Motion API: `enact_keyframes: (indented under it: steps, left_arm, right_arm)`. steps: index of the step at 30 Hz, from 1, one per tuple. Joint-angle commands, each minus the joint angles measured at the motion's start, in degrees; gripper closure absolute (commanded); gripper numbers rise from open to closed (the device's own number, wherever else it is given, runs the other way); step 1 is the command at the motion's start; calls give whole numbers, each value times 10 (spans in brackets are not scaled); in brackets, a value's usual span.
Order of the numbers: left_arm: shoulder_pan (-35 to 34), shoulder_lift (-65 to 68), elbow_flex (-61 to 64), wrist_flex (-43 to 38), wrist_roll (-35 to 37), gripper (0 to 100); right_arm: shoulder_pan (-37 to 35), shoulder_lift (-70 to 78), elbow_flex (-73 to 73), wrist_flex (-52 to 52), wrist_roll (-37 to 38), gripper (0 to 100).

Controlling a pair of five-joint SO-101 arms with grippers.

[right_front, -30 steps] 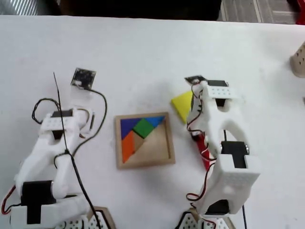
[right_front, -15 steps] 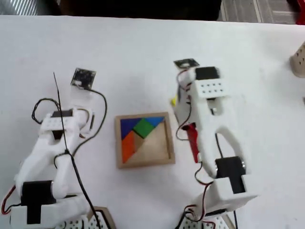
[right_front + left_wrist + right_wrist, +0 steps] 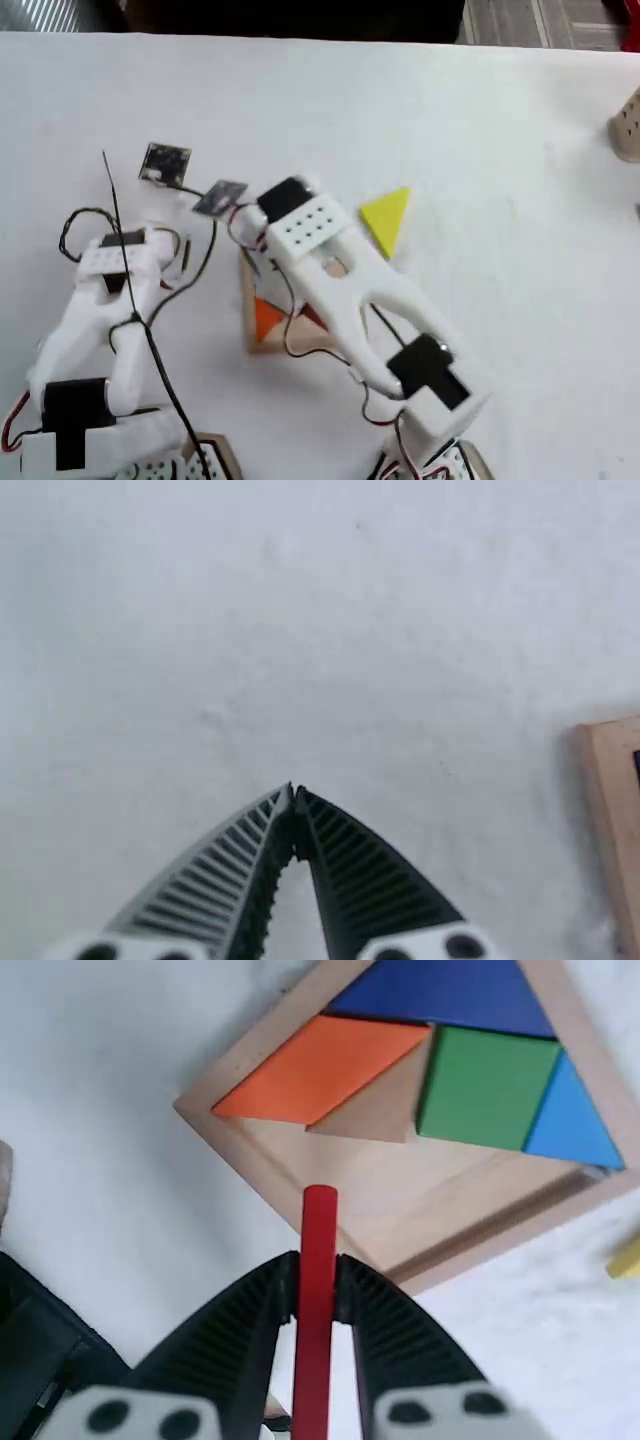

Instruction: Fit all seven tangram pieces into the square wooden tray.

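From above. White right arm (image 3: 340,280) slanting across the middle of the frame, over most of the square wooden tray (image 3: 248,300). Orange piece (image 3: 267,316) peeking out at the tray's left side. Yellow triangle (image 3: 385,218) flat on the white table (image 3: 500,130), just right of the arm and a little above centre, outside the tray. Left arm (image 3: 100,300) down the left side of the frame, apart from the tray.

Left wrist camera. Left gripper (image 3: 293,792) over bare table, fingers pressed together at the tips, holding nothing. Wooden edge of the tray (image 3: 610,820) off to one side.

Right wrist camera. Right gripper (image 3: 318,1260) with fingers squeezed tight on a thin red piece (image 3: 319,1225), held on its edge. Red tip right at the tray's rim. Inside the tray, packed together in one half: dark blue triangle (image 3: 440,995), orange piece, green square (image 3: 485,1085), light blue triangle (image 3: 570,1120), small tan triangle (image 3: 375,1110). Other half bare wood. Bit of the yellow triangle beside the tray, outside it.
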Motion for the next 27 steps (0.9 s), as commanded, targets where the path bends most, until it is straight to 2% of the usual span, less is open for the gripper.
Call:
enact_keyframes:
  steps: [1,7,15,23,27]
  left_arm:
    - [-8,-6,-11,-12,4,976]
    - [-8,-6,-11,-12,4,975]
    - [-8,-5,-11,-13,4,974]
    - [-8,-4,-11,-12,4,974]
    - [-8,-5,-11,-11,4,974]
  right_arm:
    - [-27,30,-24,-6,38,981]
    - [-65,41,-24,-4,53,981]
    - [-70,47,-20,-5,82,964]
    - [-70,47,-24,-6,85,680]
    - [-65,36,-41,7,86,658]
